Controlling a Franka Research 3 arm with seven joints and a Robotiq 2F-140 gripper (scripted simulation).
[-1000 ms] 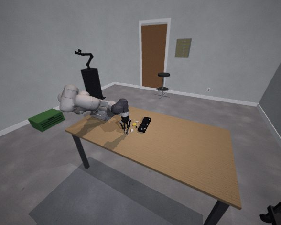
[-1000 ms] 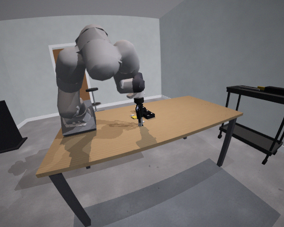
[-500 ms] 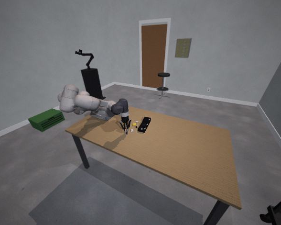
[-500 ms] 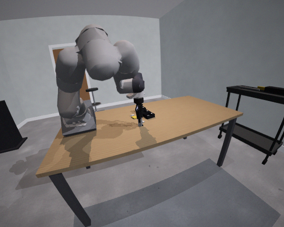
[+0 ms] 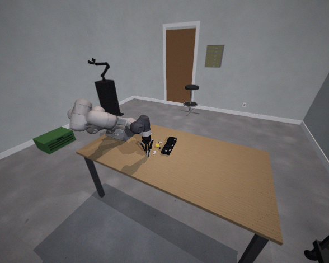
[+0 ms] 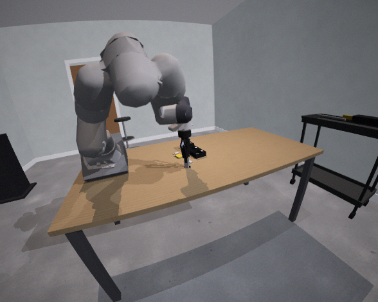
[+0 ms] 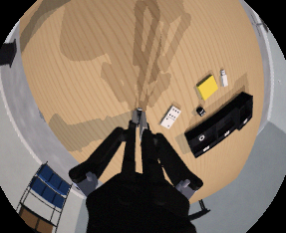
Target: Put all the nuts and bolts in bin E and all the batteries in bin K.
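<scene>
My gripper (image 5: 147, 154) (image 6: 186, 166) (image 7: 138, 116) is down at the table top, its fingers nearly together on a small dark cylinder that looks like a battery. Only the dark end of this battery (image 7: 140, 110) shows past the fingertips; the rest is hidden. The row of black bins (image 5: 168, 145) (image 6: 198, 151) (image 7: 220, 130) stands to the right of the gripper in the wrist view. Its white labels are too small to read. A pale ring, perhaps a nut (image 7: 201, 137), lies in the bin at the near end.
A white domino (image 5: 154, 152) (image 7: 170, 116) lies between gripper and bins. A small black cube (image 5: 159, 148) (image 7: 200, 112), a yellow block (image 5: 157, 145) (image 6: 178, 156) (image 7: 207, 88) and a white stick-like piece (image 5: 159, 142) (image 6: 175, 153) (image 7: 223, 78) lie beside the bins.
</scene>
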